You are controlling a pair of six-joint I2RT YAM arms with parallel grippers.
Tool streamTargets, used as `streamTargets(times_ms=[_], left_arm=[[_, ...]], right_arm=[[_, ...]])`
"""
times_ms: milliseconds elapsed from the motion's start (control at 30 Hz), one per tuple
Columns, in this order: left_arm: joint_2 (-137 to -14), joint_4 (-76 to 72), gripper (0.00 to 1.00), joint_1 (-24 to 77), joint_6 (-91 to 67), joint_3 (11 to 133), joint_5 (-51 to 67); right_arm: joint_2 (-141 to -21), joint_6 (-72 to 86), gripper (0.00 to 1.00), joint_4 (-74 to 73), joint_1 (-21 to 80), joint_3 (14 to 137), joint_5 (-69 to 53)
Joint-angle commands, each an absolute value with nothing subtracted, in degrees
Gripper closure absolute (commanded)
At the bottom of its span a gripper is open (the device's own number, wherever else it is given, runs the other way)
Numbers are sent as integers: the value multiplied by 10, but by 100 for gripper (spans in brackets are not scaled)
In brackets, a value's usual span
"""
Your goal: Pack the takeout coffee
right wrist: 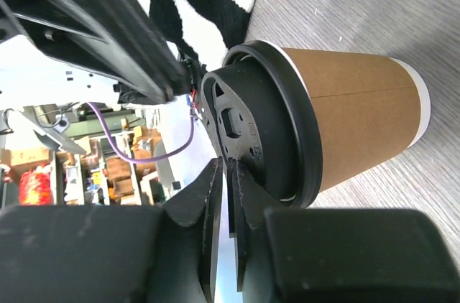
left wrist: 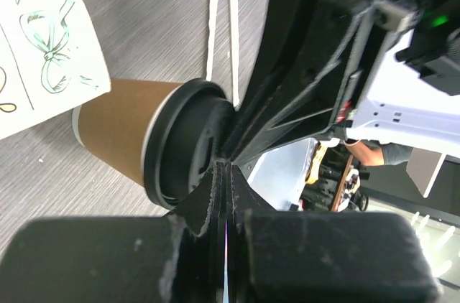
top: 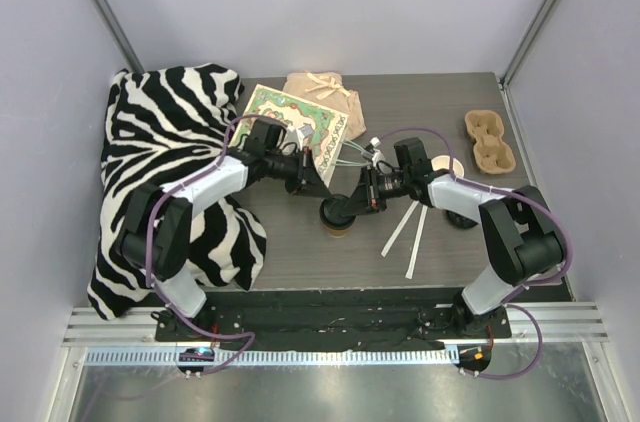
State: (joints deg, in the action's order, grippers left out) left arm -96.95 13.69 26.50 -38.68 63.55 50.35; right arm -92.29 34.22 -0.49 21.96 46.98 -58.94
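The takeout coffee (right wrist: pixel 352 116) stood upright. The left gripper (left wrist: pixel 223 174) and right gripper (right wrist: pixel 228 172), both pinched shut and empty, met at its lid (right wrist: pixel 269 123).

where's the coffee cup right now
Top view: the takeout coffee stands upright mid-way across the table, just under the right gripper, with white strips to its right.
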Motion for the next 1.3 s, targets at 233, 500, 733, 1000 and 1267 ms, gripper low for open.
streamTargets(times_ms=[233, 500, 733, 1000, 1267], left_arm=[[-918, 81, 100, 238, -429, 632, 514], [-897, 72, 100, 199, -443, 628, 515], [-879, 69, 100, 162, -452, 614, 515], [-878, 91, 100, 144, -437, 606, 515], [-880, 95, 100, 141, -429, 607, 519]], right_arm=[[-864, 452, 79, 92, 229, 483, -583], [-896, 612, 79, 265, 257, 492, -582], [-938, 627, 80, 297, 269, 473, -560], [-1055, 505, 82, 169, 268, 453, -528], [-1035, 522, 83, 183, 264, 487, -553]])
